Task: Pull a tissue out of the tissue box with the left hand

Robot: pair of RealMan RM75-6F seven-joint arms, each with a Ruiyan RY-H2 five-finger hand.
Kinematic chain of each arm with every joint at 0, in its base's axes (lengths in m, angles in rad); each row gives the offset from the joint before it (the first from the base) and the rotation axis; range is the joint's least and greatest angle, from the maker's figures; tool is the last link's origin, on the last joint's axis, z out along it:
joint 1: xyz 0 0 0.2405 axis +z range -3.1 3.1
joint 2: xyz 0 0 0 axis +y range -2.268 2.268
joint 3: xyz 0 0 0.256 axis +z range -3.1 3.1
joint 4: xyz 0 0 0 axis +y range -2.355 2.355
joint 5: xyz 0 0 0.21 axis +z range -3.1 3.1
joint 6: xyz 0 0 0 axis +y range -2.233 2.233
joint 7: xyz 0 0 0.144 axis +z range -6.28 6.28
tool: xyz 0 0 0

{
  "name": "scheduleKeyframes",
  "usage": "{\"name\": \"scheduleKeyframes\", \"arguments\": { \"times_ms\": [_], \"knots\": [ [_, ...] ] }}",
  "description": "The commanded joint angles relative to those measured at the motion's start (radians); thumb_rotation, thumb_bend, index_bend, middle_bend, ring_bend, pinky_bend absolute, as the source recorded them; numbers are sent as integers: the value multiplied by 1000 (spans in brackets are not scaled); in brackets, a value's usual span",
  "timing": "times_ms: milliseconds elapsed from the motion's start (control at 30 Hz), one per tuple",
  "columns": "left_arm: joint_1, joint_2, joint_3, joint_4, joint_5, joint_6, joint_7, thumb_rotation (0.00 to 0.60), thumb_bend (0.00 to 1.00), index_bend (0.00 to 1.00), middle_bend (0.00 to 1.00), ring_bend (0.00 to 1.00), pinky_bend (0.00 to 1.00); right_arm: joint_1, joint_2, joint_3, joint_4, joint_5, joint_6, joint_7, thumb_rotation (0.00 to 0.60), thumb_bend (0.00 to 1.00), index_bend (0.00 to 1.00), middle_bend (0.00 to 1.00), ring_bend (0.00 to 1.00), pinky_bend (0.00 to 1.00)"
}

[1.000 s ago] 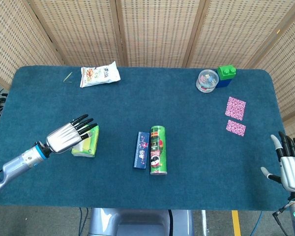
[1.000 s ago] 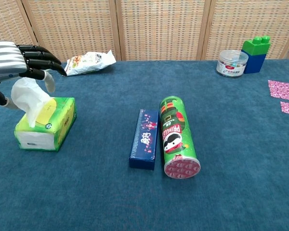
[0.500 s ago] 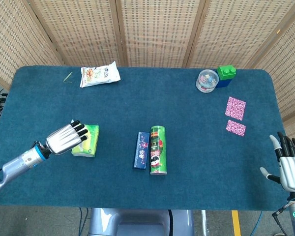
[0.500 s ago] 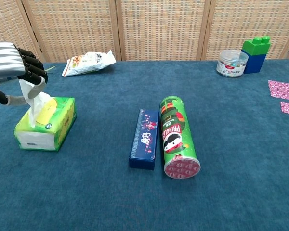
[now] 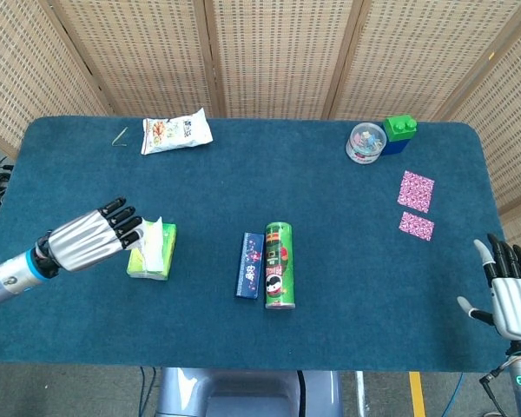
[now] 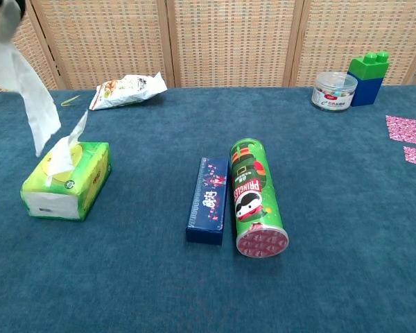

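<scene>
Rectangular green-and-yellow cardboard tissue box [image 6: 64, 179] lay flat on the blue carpeted surface [image 6: 333, 208], toward its left side, white end panel facing the chest camera. Stood upright from the slot on top: a small peak of white tissue [image 6: 75, 132]. Hung above and to the left of the box: a long, thin white tissue sheet [image 6: 24, 87], drawn clear of the slot, its lower end dangling free just beside the peak. Was gripped at its upper end by the left hand [image 5: 91, 239], fingers closed on it; seen from the head camera, held over the box's left edge.
</scene>
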Motion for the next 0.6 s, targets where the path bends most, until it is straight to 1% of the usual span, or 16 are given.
{"name": "scheduleKeyframes", "arguments": {
  "times_ms": [33, 133, 233, 333, 400, 500, 600],
  "knots": [
    [3, 134, -51, -137, -22, 57, 50, 600, 617, 822, 559, 446, 425, 0, 0, -1, -2, -2, 1, -1, 600, 208, 0, 0, 0, 0],
    [27, 176, -64, -179, -55, 75, 34, 600, 617, 823, 559, 446, 425, 0, 0, -2, -4, -6, 2, -3, 600, 208, 0, 0, 0, 0],
    [60, 178, -52, -168, -83, 69, 3, 600, 617, 823, 559, 446, 425, 0, 0, -4, -6, -9, 3, -3, 600, 208, 0, 0, 0, 0],
    [98, 164, -28, -136, -111, 47, -28, 600, 617, 823, 559, 446, 425, 0, 1, -5, -7, -11, 3, -4, 600, 208, 0, 0, 0, 0],
    [132, 150, -8, -97, -124, 46, -60, 600, 617, 825, 559, 446, 425, 0, 1, -5, -9, -10, 3, -4, 600, 208, 0, 0, 0, 0],
    [168, 131, 15, -31, -139, 28, -71, 600, 618, 827, 559, 448, 425, 2, 0, -7, -10, -12, 1, -7, 600, 208, 0, 0, 0, 0],
    [202, 93, 39, 26, -178, -33, -111, 600, 619, 827, 560, 449, 427, 4, 0, -11, -13, -18, -2, -10, 600, 208, 0, 0, 0, 0]
  ]
}}
